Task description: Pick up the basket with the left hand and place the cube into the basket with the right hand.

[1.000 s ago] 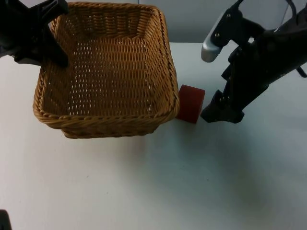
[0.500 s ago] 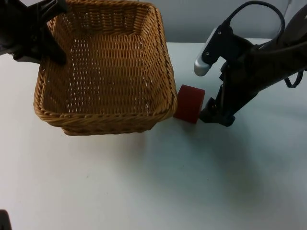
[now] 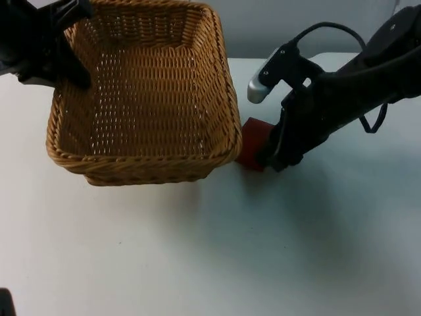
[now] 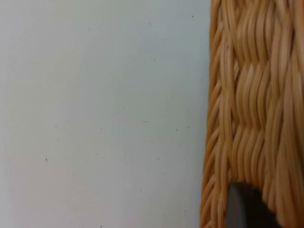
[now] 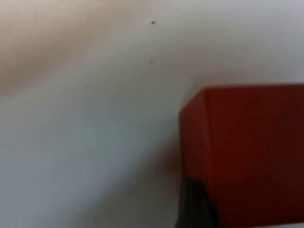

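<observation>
Cube (image 3: 252,143) beside basket (image 3: 141,164) rim

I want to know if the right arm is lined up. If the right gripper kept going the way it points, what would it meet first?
Most likely the red cube: the right gripper is at it, on the table beside the basket.

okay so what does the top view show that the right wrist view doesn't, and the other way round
Top view alone: the wicker basket, the left end effector at its far left rim, and the right end effector down at the cube, which sits just off the basket's right side.
Right wrist view alone: a close look at the cube's faces and edge, with a black fingertip right beside it.
Both: the red cube standing on the white table.
</observation>
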